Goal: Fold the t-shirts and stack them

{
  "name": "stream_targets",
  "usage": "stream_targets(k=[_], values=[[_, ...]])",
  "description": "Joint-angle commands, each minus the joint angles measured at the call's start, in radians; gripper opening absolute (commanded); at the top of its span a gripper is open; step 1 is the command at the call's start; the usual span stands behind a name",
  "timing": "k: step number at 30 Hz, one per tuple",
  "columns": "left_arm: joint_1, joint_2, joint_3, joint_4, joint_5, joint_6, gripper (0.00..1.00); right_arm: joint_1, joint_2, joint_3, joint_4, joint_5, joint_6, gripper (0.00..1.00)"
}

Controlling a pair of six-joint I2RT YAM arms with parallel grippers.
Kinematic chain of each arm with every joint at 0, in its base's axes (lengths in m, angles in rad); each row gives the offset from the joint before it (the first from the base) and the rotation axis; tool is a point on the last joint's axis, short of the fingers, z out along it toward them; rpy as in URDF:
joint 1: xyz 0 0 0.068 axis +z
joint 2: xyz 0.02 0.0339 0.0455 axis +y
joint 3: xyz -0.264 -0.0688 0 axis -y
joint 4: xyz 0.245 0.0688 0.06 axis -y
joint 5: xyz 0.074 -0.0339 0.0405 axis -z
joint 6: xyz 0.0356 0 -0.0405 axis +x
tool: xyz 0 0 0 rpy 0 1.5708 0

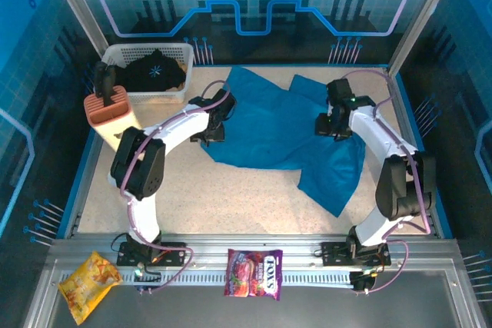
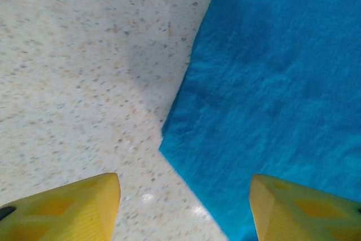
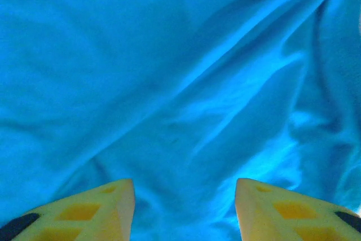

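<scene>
Top external view: teal-blue t-shirt (image 1: 280, 132) lies rumpled across the middle of the speckled surface (image 1: 231, 197), with a pincer at each side.
Left pincer (image 1: 217, 122) sits at the shirt's left edge, its yellow fingers (image 2: 73, 207) apart, one over bare surface and the other over cloth. Right pincer (image 1: 332, 124) hangs over the shirt's creased right part, fingers apart and clamping nothing. Black t-shirt (image 1: 154, 71) with a pale starburst lies in the white basket (image 1: 187, 55) at far left.

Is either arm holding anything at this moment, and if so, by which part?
Nothing is held. The left jaws stand open over the table at the edge of the teal t-shirt; the right jaws stand open above its wrinkled cloth.
</scene>
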Motion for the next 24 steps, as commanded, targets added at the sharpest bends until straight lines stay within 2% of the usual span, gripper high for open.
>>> stream_targets(k=[1, 3, 7, 9, 14, 19, 22, 24], values=[[0.024, 0.065, -0.01, 0.088, 0.045, -0.023, 0.63, 0.072, -0.036, -0.08, 0.032, -0.088, 0.032, 0.57], [0.031, 0.101, 0.01, 0.107, 0.057, -0.013, 0.54, 0.117, -0.04, -0.116, 0.048, -0.109, 0.048, 0.58], [0.032, 0.143, 0.095, 0.071, 0.071, 0.006, 0.11, 0.2, -0.012, -0.159, 0.087, -0.122, 0.09, 0.61], [0.022, 0.13, 0.136, 0.042, 0.069, 0.014, 0.0, 0.232, 0.017, -0.168, 0.106, -0.129, 0.108, 0.61], [0.001, 0.124, 0.263, -0.028, 0.06, 0.043, 0.0, 0.266, 0.093, -0.165, 0.139, -0.133, 0.132, 0.53], [0.001, 0.217, 0.394, -0.075, 0.079, 0.061, 0.0, 0.266, 0.163, -0.138, 0.14, -0.113, 0.135, 0.44], [0.0, 0.238, 0.397, -0.08, 0.082, 0.052, 0.0, 0.265, 0.199, -0.123, 0.141, -0.104, 0.134, 0.38], [-0.002, 0.205, 0.34, -0.046, 0.085, 0.042, 0.09, 0.261, 0.224, -0.113, 0.142, -0.099, 0.135, 0.31]])
